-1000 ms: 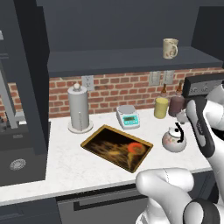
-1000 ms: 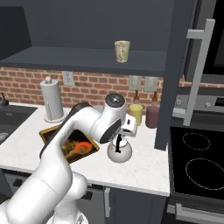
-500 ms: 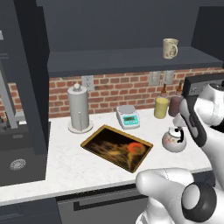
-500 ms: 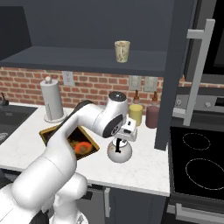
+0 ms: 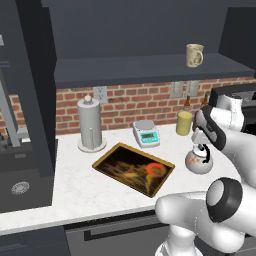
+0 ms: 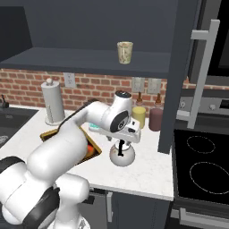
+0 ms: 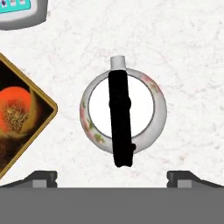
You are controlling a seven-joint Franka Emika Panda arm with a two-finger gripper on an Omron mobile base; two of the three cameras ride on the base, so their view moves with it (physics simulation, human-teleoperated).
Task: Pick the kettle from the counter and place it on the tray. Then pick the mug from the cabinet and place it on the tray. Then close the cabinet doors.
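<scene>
1. The gripper (image 7: 112,176) hangs straight above the kettle (image 7: 123,111), jaws spread wide with nothing between them; in the hand view its two dark fingertips (image 7: 41,177) rise well apart, one on each side of the kettle's body, not touching it.
2. The kettle (image 6: 121,153) stands upright on the counter (image 7: 183,52), its black handle (image 7: 120,118) running across the lid and its short spout pointing away from the fingertips. In the right base view the hand sits just over the handle top.
3. The tray (image 5: 133,168) lies flat on the counter just beside the kettle (image 5: 199,158), apart from it; one golden corner (image 7: 50,109) points toward the kettle.
4. A small white-teal scale (image 5: 146,133) sits behind the tray, near the brick wall, and a yellow jar (image 5: 184,122) stands behind the kettle.
5. A paper-towel roll (image 5: 90,125) stands well away from the kettle, beyond the tray.
6. The mug (image 5: 194,55) stands on the open cabinet shelf (image 5: 145,67), high above the kettle.
</scene>
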